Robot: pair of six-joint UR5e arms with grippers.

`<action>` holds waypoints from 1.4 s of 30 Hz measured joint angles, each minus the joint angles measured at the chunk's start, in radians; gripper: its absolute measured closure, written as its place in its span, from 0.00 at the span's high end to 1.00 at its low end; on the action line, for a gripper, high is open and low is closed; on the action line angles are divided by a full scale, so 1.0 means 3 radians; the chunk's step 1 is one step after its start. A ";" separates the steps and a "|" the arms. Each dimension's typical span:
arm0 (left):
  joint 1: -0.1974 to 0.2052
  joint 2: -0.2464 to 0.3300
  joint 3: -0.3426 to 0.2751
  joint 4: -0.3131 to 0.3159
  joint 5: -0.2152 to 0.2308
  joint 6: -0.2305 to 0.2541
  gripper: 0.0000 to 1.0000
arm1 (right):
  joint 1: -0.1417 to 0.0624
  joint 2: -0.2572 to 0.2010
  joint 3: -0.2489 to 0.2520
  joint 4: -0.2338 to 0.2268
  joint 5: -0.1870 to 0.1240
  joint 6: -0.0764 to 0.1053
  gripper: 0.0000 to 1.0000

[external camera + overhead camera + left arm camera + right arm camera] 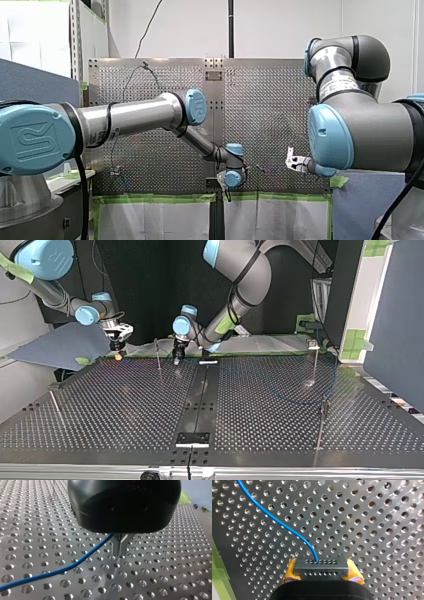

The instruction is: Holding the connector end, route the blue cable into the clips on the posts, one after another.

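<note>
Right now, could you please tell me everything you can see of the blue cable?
The blue cable is a thin, smooth, round wire in bright blue. One end enters the upper row of holes in the grey metal connector, which is clamped between the yellow pads of my right gripper. From there it curves away over the perforated table. In the left wrist view it rises in a loose bend to my left gripper, whose shut metal fingers seem to pinch it.

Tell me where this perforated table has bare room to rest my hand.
Barest: the top view's left half of the table, between the leaning post and the centre strip. Crowded: the far edge, where my right pincer, a thin post and my left pincer cluster, and the right half, crossed by the blue cable near two more posts.
</note>
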 joint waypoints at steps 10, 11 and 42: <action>0.0001 0.0001 -0.0001 -0.0090 0.0046 0.0006 0.29 | -0.0004 0.0009 -0.0049 0.0023 0.0000 0.0009 0.00; 0.0001 0.0001 -0.0001 -0.0111 0.0064 0.0009 0.29 | -0.0004 0.0010 -0.0050 0.0024 -0.0001 0.0009 0.00; -0.0126 0.0262 -0.0006 -0.1006 0.0490 0.0543 1.00 | -0.0065 0.0013 -0.0049 0.0088 -0.0051 0.0046 0.00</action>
